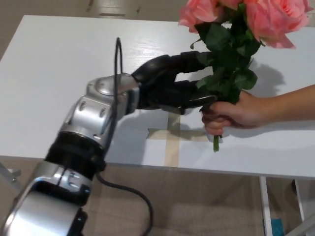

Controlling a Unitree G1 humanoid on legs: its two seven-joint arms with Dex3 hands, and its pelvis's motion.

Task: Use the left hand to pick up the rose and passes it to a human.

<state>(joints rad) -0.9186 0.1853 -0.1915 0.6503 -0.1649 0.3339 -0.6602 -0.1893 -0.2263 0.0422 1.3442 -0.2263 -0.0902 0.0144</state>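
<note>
A bunch of pink roses (pixel 246 19) with dark green leaves stands upright at the top right of the head view. A person's hand (pixel 234 115) coming in from the right grips its stems, whose end (pixel 215 143) pokes out below the fist. My left hand (pixel 170 83) reaches in from the left, just left of the leaves. Its fingers (pixel 194 101) are spread apart, one above and one below, with their tips at the edge of the foliage and nothing clasped between them. My right hand does not show.
A white table (pixel 64 73) lies below everything. A cross of beige tape (pixel 172 137) marks it near the front edge. A black cable (pixel 118 73) loops over my left forearm. The floor shows below the table's front edge.
</note>
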